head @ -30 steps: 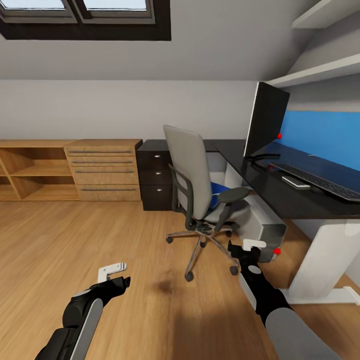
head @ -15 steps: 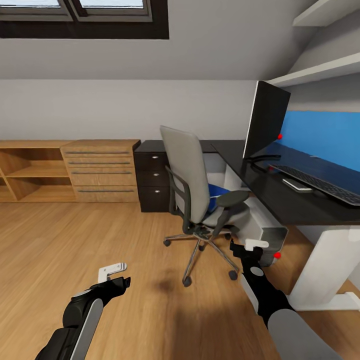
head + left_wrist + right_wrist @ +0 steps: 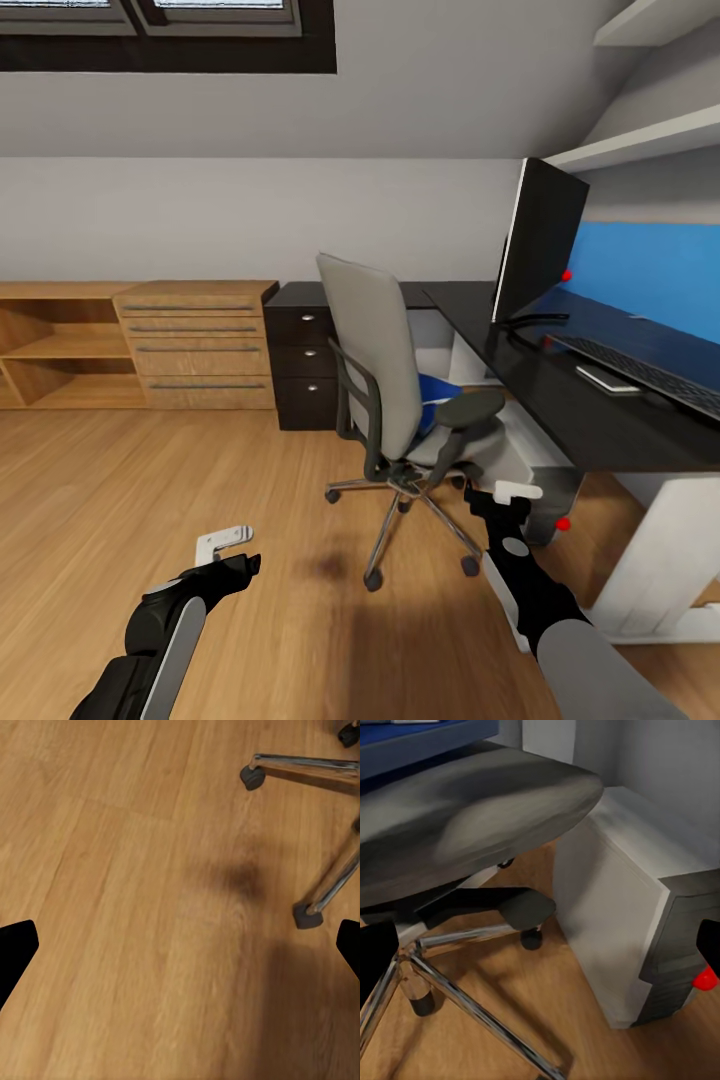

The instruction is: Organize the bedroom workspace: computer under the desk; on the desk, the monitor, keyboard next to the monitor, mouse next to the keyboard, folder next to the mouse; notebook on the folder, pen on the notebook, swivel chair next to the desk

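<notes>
Over the last second the whole head view has slid, with the chair [image 3: 405,400] and desk [image 3: 560,400] growing a little larger and the wooden chest [image 3: 195,345] drifting leftward; that reads as the robot rolling closer, not as anything in the room moving. Both arms sit in the same low pose as before, so I judge this is still the approach, with no grasp begun. The left gripper [image 3: 228,548] hangs over bare floor [image 3: 150,480] with its jaws spread and empty; the right gripper [image 3: 510,498] is just short of the chair's base, and its wrist view shows the dark fingertips wide apart at the frame edges, holding nothing. The chair stands beside the desk, turned partly away, grey back upright, black armrest toward the desk, chrome legs on casters. A blue folder [image 3: 432,398] lies on the seat, mostly hidden by the backrest. The monitor [image 3: 540,240] and keyboard [image 3: 640,368] are already on the desk, and the computer [image 3: 656,926] sits under it
</notes>
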### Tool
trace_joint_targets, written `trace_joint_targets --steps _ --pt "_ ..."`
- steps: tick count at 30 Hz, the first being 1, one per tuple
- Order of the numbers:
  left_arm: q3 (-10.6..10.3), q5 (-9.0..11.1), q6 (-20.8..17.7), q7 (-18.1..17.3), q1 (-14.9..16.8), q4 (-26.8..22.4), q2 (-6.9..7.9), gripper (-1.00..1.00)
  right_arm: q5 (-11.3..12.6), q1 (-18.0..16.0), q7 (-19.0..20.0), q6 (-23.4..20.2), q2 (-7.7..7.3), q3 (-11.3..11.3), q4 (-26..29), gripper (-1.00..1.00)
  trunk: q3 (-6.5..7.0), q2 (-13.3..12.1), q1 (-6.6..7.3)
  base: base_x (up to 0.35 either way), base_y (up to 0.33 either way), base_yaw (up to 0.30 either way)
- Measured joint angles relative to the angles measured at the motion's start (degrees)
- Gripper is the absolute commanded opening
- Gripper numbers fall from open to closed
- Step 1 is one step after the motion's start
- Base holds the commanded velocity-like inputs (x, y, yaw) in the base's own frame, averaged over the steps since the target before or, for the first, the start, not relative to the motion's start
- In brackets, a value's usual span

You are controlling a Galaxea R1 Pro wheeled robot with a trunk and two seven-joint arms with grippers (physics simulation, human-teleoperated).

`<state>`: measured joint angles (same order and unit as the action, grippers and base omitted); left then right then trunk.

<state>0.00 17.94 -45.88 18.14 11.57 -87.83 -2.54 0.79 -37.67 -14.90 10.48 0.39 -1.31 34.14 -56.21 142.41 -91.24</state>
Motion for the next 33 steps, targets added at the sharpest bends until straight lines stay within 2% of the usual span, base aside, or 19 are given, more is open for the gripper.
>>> trace_joint_targets --steps 19,27,33 --pt "0.0 0.0 0.01 -0.03 0.0 0.9 0.03 1.0 0.08 0.0 -0.03 0.34 0.08 0.01 -0.25 1.0 0.0 0.0 0.02 0.206 -0.02 0.0" --pt "0.0 0.01 0.0 0.18 0.0 0.91 0.09 1.0 0.1 0.0 -0.03 0.35 0.17 0.03 -0.27 1.0 0.0 0.0 0.0 0.036 -0.021 0.02" --pt "0.0 0.01 0.0 0.27 -0.01 0.89 0.1 1.0 0.18 -0.01 -0.05 0.37 0.31 0.02 -0.29 1.0 0.07 0.0 -0.01 0.001 -0.001 0.212"
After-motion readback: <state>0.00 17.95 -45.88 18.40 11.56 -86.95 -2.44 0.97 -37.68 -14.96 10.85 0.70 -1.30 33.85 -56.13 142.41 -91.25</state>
